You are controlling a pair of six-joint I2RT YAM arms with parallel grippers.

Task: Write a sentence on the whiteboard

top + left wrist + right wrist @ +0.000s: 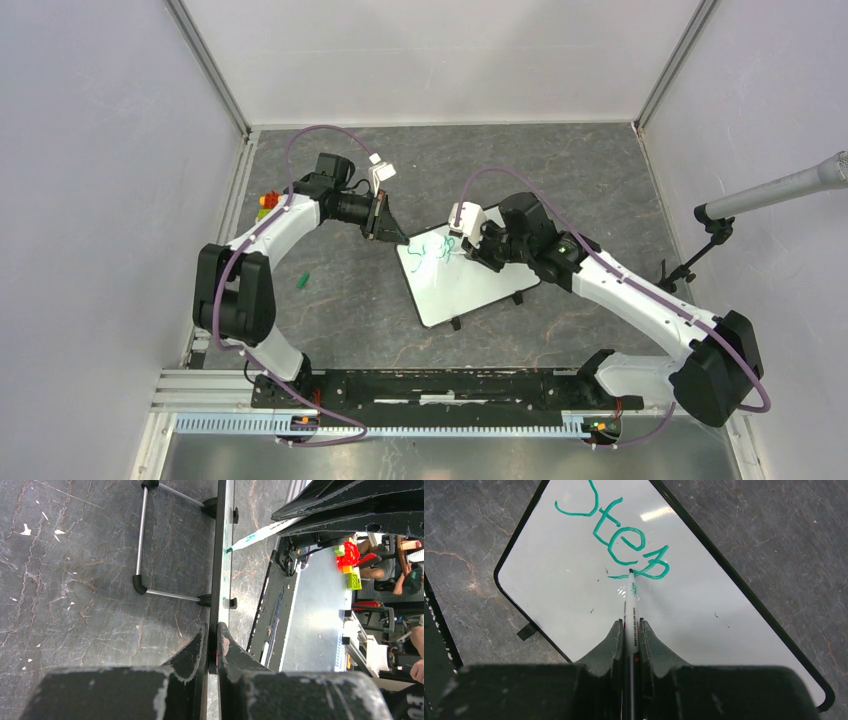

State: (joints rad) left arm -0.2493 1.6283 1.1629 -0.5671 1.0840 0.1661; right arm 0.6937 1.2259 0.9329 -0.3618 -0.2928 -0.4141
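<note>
Jaws clenched on both arms. Between them the whiteboard [470, 285] sits on the table [600, 180], green writing [624, 542] at its far end. The right gripper [629, 625] grips the marker [631, 605], tip touching the board; the left gripper [212, 630] pinches its edge. Risk: hard pen pressure could shift the board and smear wet ink.

Bright, even light from overhead, shadows soft and faint, and there's a glare streak on the whiteboard [684, 605].

Our grey marbled table [350, 300], boxed in white.
We see pale walls [100, 150] on three sides, metal corner posts [210, 65], a grey pole with a black clamp at right.
</note>
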